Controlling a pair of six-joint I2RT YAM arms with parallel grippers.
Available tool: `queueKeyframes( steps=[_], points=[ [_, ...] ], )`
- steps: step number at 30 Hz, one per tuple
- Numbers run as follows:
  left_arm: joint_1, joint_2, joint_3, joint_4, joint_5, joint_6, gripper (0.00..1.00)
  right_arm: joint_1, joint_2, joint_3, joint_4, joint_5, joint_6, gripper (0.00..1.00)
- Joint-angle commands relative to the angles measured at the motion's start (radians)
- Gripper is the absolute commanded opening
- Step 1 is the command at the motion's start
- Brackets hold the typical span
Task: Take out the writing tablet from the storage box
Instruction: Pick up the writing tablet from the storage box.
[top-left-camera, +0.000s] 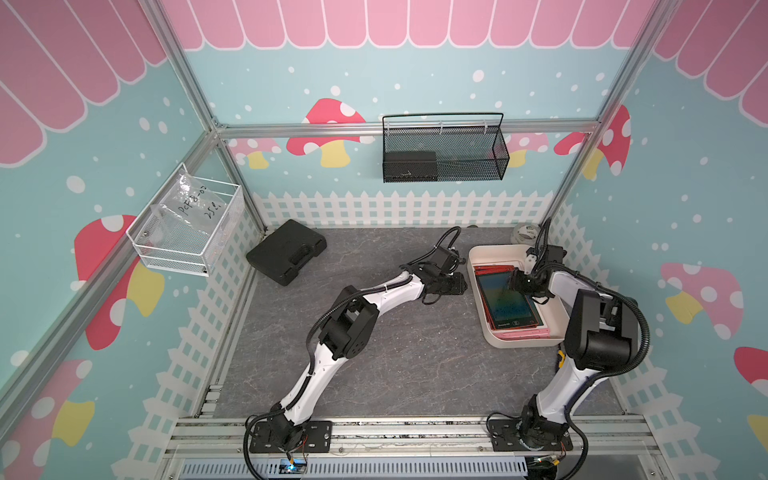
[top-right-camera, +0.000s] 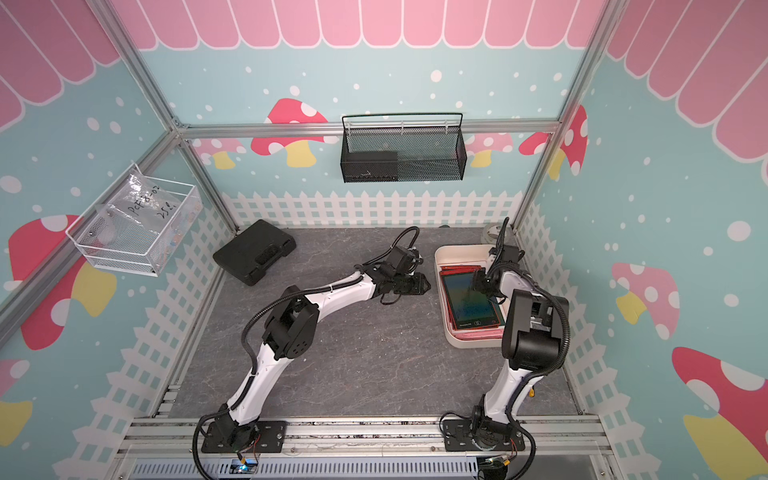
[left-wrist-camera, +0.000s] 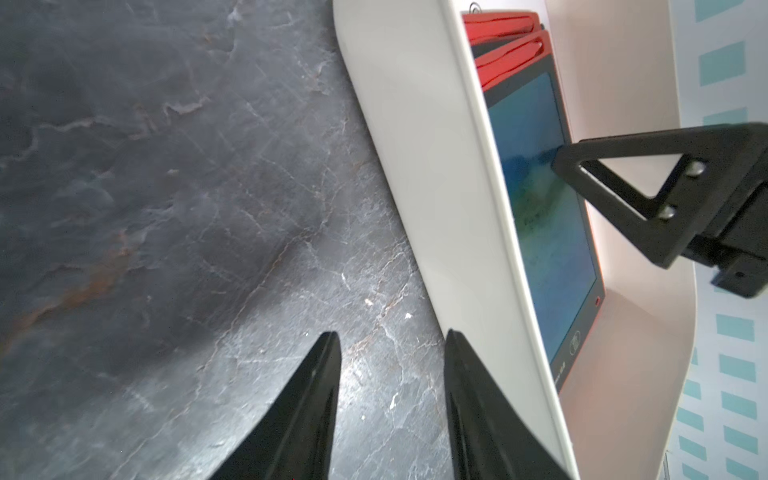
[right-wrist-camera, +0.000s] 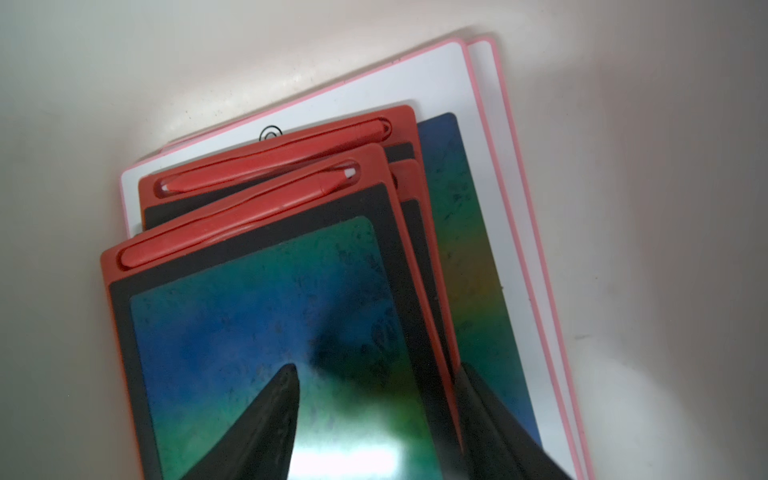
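The cream-white storage box sits at the table's right side and holds a stack of writing tablets. The top writing tablet has a red frame and a dark blue-green screen. My right gripper is down inside the box and open. One finger lies over the screen and the other sits just past the tablet's long edge. In the left wrist view its fingertip touches the screen. My left gripper is open and holds nothing, just outside the box's wall.
More red tablets and larger white, pink-edged ones lie under the top one. A black case lies at the back left of the table. A black mesh basket and a white wire basket hang on the walls.
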Motion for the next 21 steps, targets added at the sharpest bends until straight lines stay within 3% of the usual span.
queueKeyframes(
  steps=[1,11,21],
  points=[
    [-0.005,0.022,0.032,-0.008,0.026,-0.017,0.44,-0.006,0.023,-0.006,0.004,-0.019,-0.019,0.62],
    [-0.015,0.038,0.076,-0.038,0.043,-0.017,0.43,-0.007,0.036,-0.025,-0.01,-0.058,-0.009,0.62],
    [-0.037,0.132,0.245,-0.152,0.069,-0.02,0.43,-0.009,-0.037,-0.095,-0.014,-0.192,0.027,0.62]
  ],
)
